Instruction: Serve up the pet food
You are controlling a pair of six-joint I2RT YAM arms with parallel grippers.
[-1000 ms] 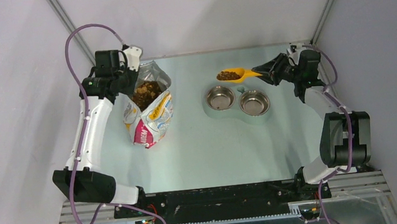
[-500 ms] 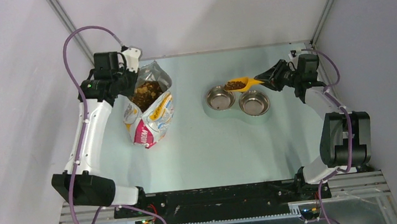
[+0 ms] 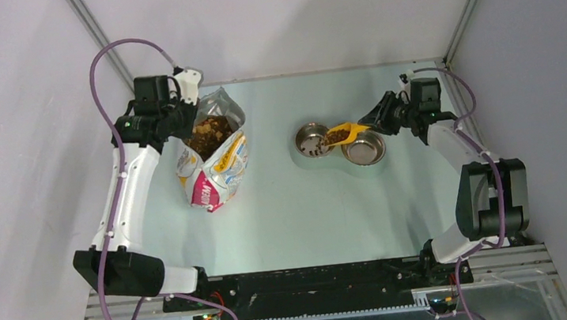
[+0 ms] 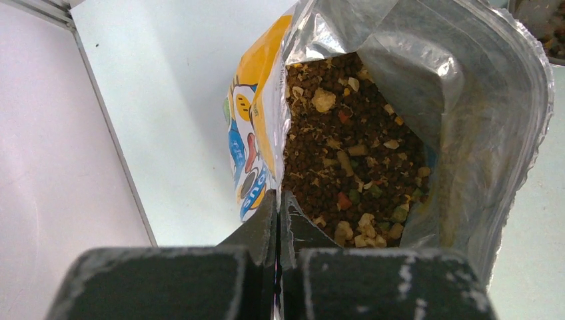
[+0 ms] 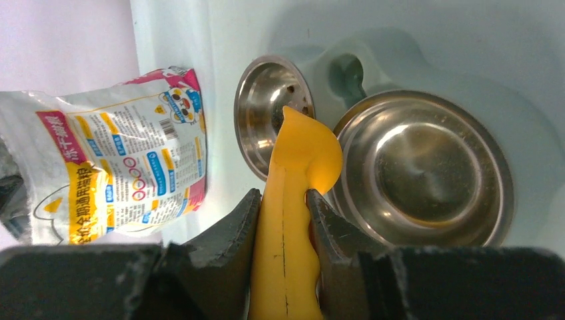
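Observation:
Brown and tan pet food kibble (image 4: pixel 350 160) fills the open foil bag (image 3: pixel 213 163) at the left; it also shows from above (image 3: pixel 207 134). My left gripper (image 4: pixel 278 200) is shut on the bag's rim and holds it open. My right gripper (image 5: pixel 283 200) is shut on the handle of the yellow scoop (image 5: pixel 296 193). The scoop (image 3: pixel 343 132) is tilted over the left steel bowl (image 3: pixel 312 139), with kibble (image 3: pixel 335 135) at its lip and a few pieces (image 5: pixel 291 90) in that bowl. The right steel bowl (image 5: pixel 423 167) holds no kibble.
Both bowls sit in one pale double-bowl holder (image 3: pixel 336 158) right of centre. The back wall and metal corner posts (image 3: pixel 467 9) close the table. The right arm's elbow (image 3: pixel 494 193) stands near the right edge.
My right gripper moved down with the scoop, from behind the bowls to over the left bowl, and tilted it. Kibble now falls into that bowl. The left arm barely moved.

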